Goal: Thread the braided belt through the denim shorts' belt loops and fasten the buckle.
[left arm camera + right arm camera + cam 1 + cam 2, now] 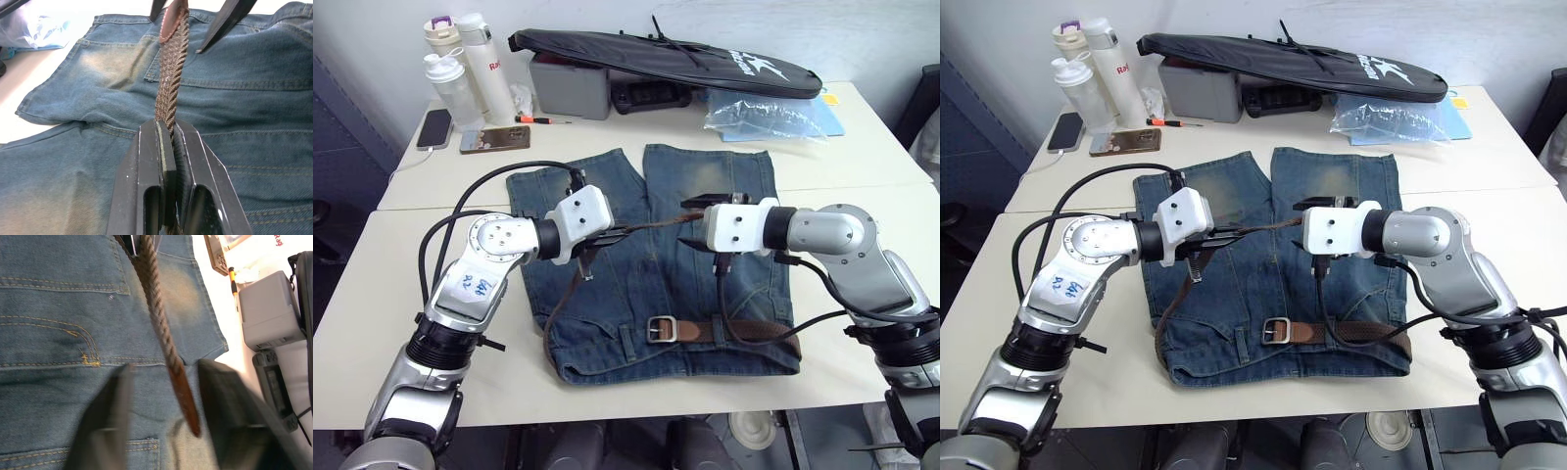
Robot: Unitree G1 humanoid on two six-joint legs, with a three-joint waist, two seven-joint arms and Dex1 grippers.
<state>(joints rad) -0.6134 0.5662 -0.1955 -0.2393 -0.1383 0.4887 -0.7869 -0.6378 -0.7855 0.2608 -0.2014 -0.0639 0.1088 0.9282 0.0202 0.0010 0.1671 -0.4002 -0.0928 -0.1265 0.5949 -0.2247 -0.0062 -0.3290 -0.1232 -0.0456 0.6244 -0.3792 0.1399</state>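
Left tool (607, 235) clamping braided belt (171, 83) above denim shorts (636, 294) lying on tabletop (401, 294). Right tool (690, 217) gaping open around belt's leather tip (186, 396), not touching. Buckle (659, 329) resting on waistband at 6 o'clock.

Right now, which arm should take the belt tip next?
Right. The right gripper is open with the braided belt's tip between its fingers. The left gripper is already clamped on the braided belt further back.
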